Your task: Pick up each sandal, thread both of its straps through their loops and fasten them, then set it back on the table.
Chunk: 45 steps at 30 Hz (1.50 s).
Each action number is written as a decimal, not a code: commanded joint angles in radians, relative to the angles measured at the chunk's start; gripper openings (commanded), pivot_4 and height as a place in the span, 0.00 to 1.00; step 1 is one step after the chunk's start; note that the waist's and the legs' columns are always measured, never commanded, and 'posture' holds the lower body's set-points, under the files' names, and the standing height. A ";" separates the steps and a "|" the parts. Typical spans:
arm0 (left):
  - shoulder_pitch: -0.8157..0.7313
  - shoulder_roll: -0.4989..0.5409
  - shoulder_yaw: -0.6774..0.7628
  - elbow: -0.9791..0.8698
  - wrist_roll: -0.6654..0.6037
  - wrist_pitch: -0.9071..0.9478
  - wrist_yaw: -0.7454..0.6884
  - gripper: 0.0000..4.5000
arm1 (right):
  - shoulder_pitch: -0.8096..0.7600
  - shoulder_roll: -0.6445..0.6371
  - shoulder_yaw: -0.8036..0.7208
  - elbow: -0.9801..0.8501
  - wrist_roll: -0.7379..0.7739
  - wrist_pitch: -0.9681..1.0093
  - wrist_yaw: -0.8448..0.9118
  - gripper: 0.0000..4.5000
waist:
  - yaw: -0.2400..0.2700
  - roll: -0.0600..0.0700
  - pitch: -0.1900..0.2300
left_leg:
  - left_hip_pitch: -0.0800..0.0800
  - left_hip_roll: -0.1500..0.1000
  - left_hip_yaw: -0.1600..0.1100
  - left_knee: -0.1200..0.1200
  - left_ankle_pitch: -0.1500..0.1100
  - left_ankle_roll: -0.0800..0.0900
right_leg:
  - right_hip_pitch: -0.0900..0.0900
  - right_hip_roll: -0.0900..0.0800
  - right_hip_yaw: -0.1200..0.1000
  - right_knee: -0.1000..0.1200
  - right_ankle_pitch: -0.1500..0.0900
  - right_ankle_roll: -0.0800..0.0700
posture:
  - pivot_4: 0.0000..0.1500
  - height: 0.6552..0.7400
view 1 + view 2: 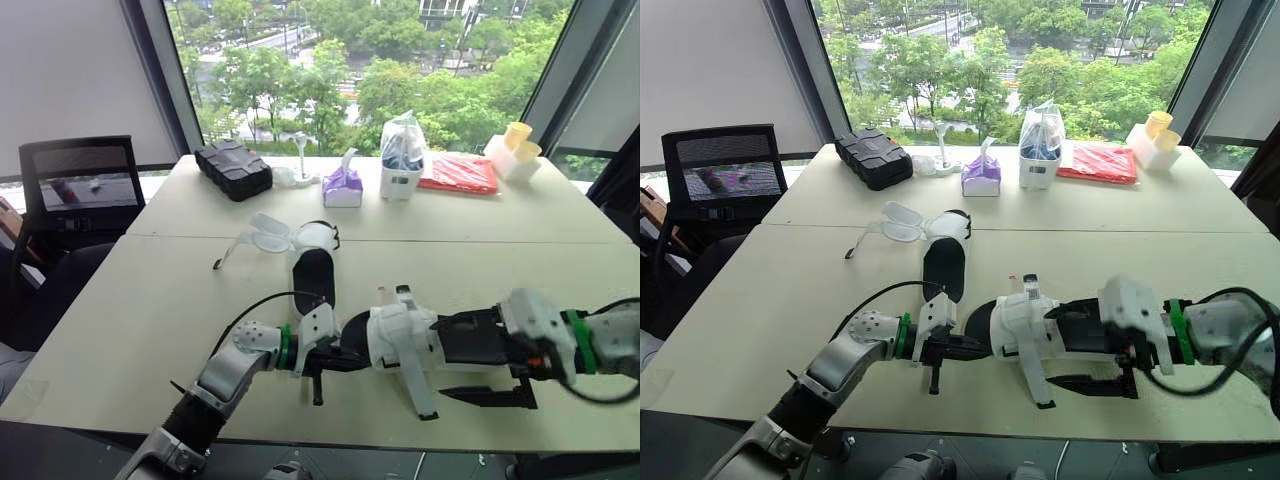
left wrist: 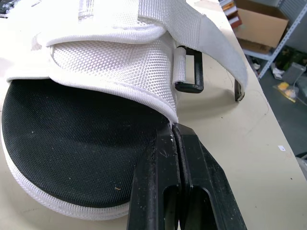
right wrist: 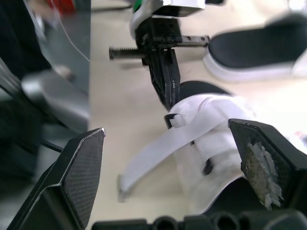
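A white sandal with a black footbed (image 1: pixel 400 335) lies near the table's front edge between my two grippers. Its long white strap (image 1: pixel 420 385) hangs loose toward the front edge, beside its black loop (image 2: pixel 192 72). My left gripper (image 1: pixel 335 360) is shut, its tips touching the edge of the white mesh upper at the toe end (image 2: pixel 120 62). My right gripper (image 3: pixel 167 128) stands wide open at the heel end, with the sandal between and ahead of its fingers (image 3: pixel 81 177). A second sandal (image 1: pixel 313 265) lies farther back with its straps undone.
The second sandal's white flap and strap lie opened out beside it. Along the back of the table (image 1: pixel 120 330) stand a black case (image 1: pixel 232 168), a purple tissue box (image 1: pixel 343 188), a white bag (image 1: pixel 402 160), a red packet (image 1: pixel 460 173) and yellow cups (image 1: pixel 515 140). A chair (image 1: pixel 80 190) stands at the left.
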 commanded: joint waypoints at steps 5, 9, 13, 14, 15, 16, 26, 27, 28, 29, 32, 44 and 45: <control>0.021 -0.001 -0.046 0.049 0.049 0.029 0.019 0.00 | -0.026 0.043 -0.055 -0.039 0.189 0.380 0.041 0.99 | 0.001 0.000 0.000 | -0.001 0.000 0.000 0.000 -0.001 0.001 | 0.001 -0.001 -0.001 -0.004 0.000 0.000 | 1.00 1.00; 0.024 0.000 -0.046 0.045 0.050 0.030 0.020 0.00 | -0.024 0.087 -0.022 -0.093 0.216 0.523 -0.013 0.99 | 0.002 0.000 0.000 | -0.001 0.000 0.001 0.000 -0.001 0.001 | 0.001 -0.001 -0.001 -0.005 0.000 0.000 | 1.00 1.00; 0.031 0.003 -0.043 0.041 0.048 0.034 0.023 0.00 | -0.023 0.164 0.010 -0.116 0.185 0.604 -0.093 0.99 | 0.002 -0.001 0.000 | -0.001 0.000 0.001 0.000 -0.001 0.001 | 0.000 -0.001 -0.002 -0.005 0.000 0.001 | 1.00 1.00; 0.032 0.003 -0.042 0.040 0.047 0.036 0.024 0.00 | -0.024 0.185 0.014 -0.115 0.176 0.616 -0.104 0.99 | 0.003 -0.002 0.001 | -0.001 0.000 0.001 0.000 -0.001 0.001 | 0.000 -0.001 -0.002 -0.005 0.000 0.001 | 1.00 1.00; 0.034 0.003 -0.041 0.039 0.046 0.037 0.025 0.00 | -0.029 0.201 0.023 -0.111 0.158 0.625 -0.113 0.99 | 0.003 -0.002 0.001 | -0.001 0.000 0.001 0.000 -0.001 0.001 | 0.000 -0.001 -0.002 -0.005 0.000 0.001 | 1.00 1.00; 0.034 0.003 -0.041 0.038 0.046 0.038 0.025 0.00 | -0.040 0.221 0.031 -0.103 0.140 0.635 -0.131 0.99 | 0.003 -0.002 0.001 | -0.001 0.000 0.001 0.000 -0.001 0.001 | 0.000 -0.001 -0.002 -0.005 0.000 0.001 | 1.00 1.00; 0.039 0.009 -0.046 0.026 0.044 0.041 0.017 0.00 | -0.112 0.259 0.038 -0.047 0.083 0.753 -0.088 0.99 | 0.004 -0.001 0.001 | -0.001 0.000 0.001 0.000 -0.001 0.002 | 0.000 0.000 -0.002 -0.005 0.001 0.002 | 1.00 1.00; 0.040 0.010 -0.047 0.025 0.044 0.041 0.016 0.00 | -0.114 0.248 0.031 -0.044 0.082 0.762 -0.069 0.99 | 0.004 -0.001 0.001 | -0.001 0.000 0.001 0.000 -0.001 0.002 | 0.000 0.000 -0.002 -0.005 0.001 0.002 | 1.00 1.00; 0.039 0.010 -0.047 0.027 0.044 0.041 0.014 0.00 | -0.127 0.243 0.028 -0.028 0.081 0.780 -0.061 0.99 | 0.004 -0.001 0.001 | -0.001 0.000 0.001 0.000 -0.001 0.002 | 0.000 0.000 -0.002 -0.005 0.001 0.002 | 1.00 1.00; 0.037 0.010 -0.048 0.028 0.044 0.040 0.012 0.00 | -0.137 0.240 0.029 -0.014 0.074 0.790 -0.055 0.99 | 0.003 -0.001 0.001 | -0.001 0.000 0.001 0.000 -0.001 0.002 | 0.000 0.000 -0.002 -0.005 0.001 0.002 | 1.00 1.00; 0.034 0.010 -0.049 0.031 0.045 0.037 0.010 0.00 | -0.157 0.256 0.047 0.019 0.039 0.797 -0.050 0.99 | 0.003 -0.002 0.001 | -0.001 0.000 0.001 0.000 -0.001 0.001 | 0.000 0.000 -0.003 -0.005 0.001 0.002 | 1.00 1.00; 0.033 0.010 -0.049 0.030 0.046 0.039 0.011 0.00 | -0.242 0.412 0.089 0.051 0.024 0.901 -0.109 0.99 | 0.001 -0.002 0.001 | -0.001 0.000 0.001 0.000 -0.001 0.001 | 0.000 0.000 -0.003 -0.005 0.001 0.002 | 1.00 1.00; 0.034 0.011 -0.049 0.029 0.046 0.040 0.011 0.00 | -0.255 0.426 0.095 0.054 0.020 0.909 -0.115 0.99 | 0.001 -0.002 0.001 | -0.001 0.000 0.001 0.000 -0.001 0.001 | 0.000 0.000 -0.003 -0.005 0.001 0.002 | 1.00 1.00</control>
